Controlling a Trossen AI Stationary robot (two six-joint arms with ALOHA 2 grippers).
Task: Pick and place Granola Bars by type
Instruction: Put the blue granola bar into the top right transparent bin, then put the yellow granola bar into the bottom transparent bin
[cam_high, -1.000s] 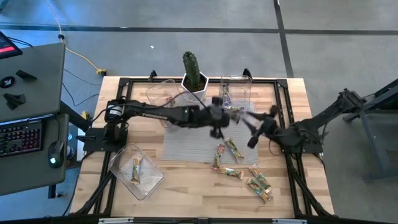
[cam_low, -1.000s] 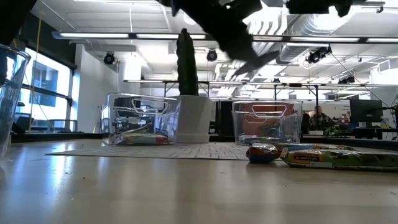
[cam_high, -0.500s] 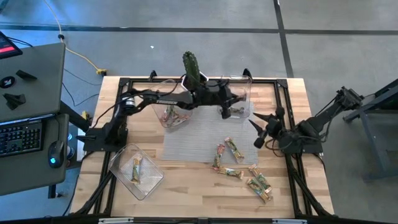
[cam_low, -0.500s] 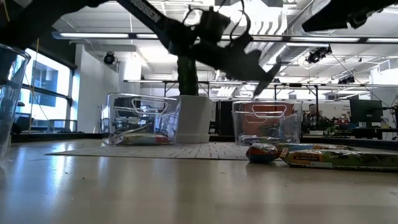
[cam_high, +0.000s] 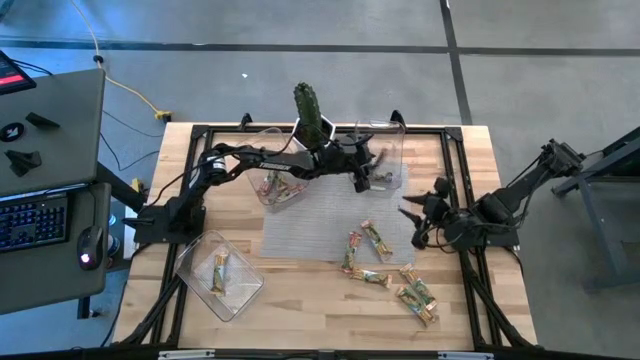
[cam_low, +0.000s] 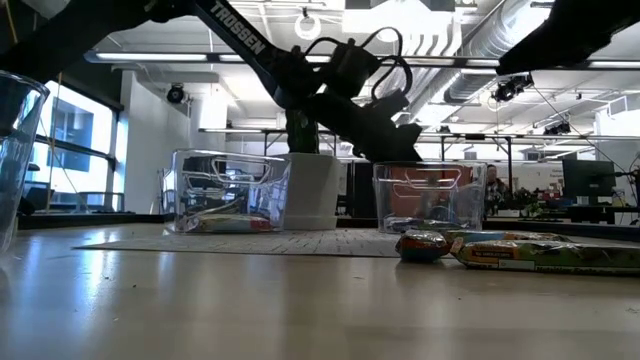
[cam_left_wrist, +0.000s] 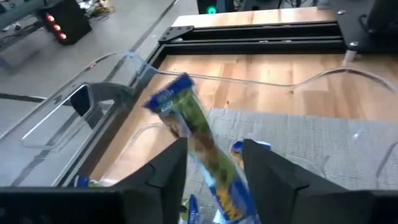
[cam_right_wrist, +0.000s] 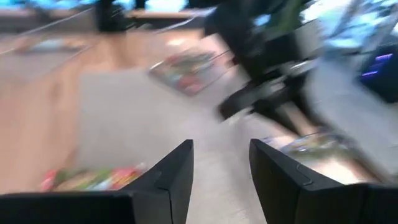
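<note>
My left gripper (cam_high: 368, 172) (cam_left_wrist: 214, 146) is open above the far right clear tub (cam_high: 388, 148) (cam_low: 430, 195). A green-yellow granola bar with blue ends (cam_left_wrist: 194, 134) is tilted between its fingers, over the tub, where more bars (cam_left_wrist: 250, 149) lie. My right gripper (cam_high: 415, 220) (cam_right_wrist: 221, 149) is open and empty above the mat's right edge. Several loose bars (cam_high: 372, 240) (cam_low: 520, 252) lie flat on the mat and wood in front of it. My left gripper's fingers (cam_left_wrist: 168, 171) stand on either side of the green-yellow bar's middle (cam_left_wrist: 202, 152). A gap shows between the bar and one finger; I cannot tell whether the other finger touches it. The bar is tilted and clear of the tub's floor.
A cactus in a white pot (cam_high: 312, 118) (cam_low: 300, 150) stands between the two far tubs. The far left tub (cam_high: 272, 170) holds several bars. A third tub (cam_high: 218, 275) with one bar sits near left. A grey mat (cam_high: 310, 230) covers the middle.
My left gripper has carried the green-yellow bar from over the mat toward the table's far edge, to above the far right tub, and has sunk a little there. My right gripper has shifted slightly toward the right and near edges.
</note>
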